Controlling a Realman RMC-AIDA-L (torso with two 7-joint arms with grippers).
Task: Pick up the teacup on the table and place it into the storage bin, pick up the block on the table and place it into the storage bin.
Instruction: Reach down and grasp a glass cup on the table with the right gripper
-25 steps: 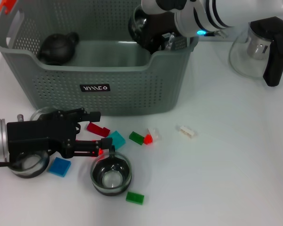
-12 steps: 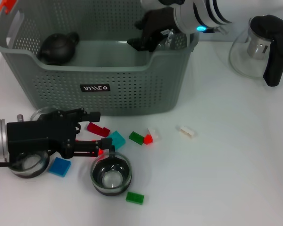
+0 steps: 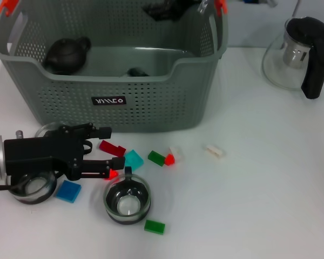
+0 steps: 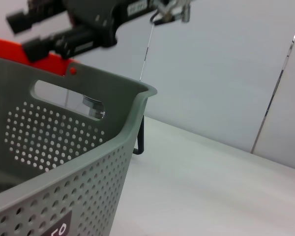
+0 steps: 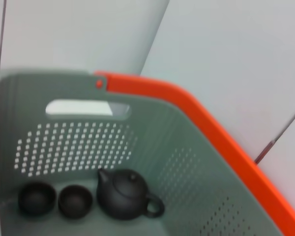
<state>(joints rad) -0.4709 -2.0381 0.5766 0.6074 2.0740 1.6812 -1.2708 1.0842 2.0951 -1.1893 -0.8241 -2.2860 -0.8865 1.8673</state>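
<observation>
Broadly, the teacup half looks done and the block half not yet begun. At upper left of the head view the storage bin [image 3: 151,108] stands on the table [image 3: 259,189]. It holds a black teapot [image 3: 67,54] and beside it, in the right wrist view, two small dark teacups [image 5: 37,199], one of them just showing over the near rim in the head view. The right gripper [image 3: 163,9] hangs at the top edge of the frame above the bin's far rim; it grips nothing. At lower left, the left gripper [image 3: 108,152] lies low over the table with its fingers [image 3: 94,131] spread wide, holding nothing, the red block [image 3: 112,148] between them. Three glass cups [image 3: 127,199] sit on the table at lower left, so more cups may want moving. Every block is outside the bin: the red one, a teal block [image 3: 133,159], a blue block [image 3: 68,191], green blocks [image 3: 154,226] and a white piece [image 3: 214,151] near centre
</observation>
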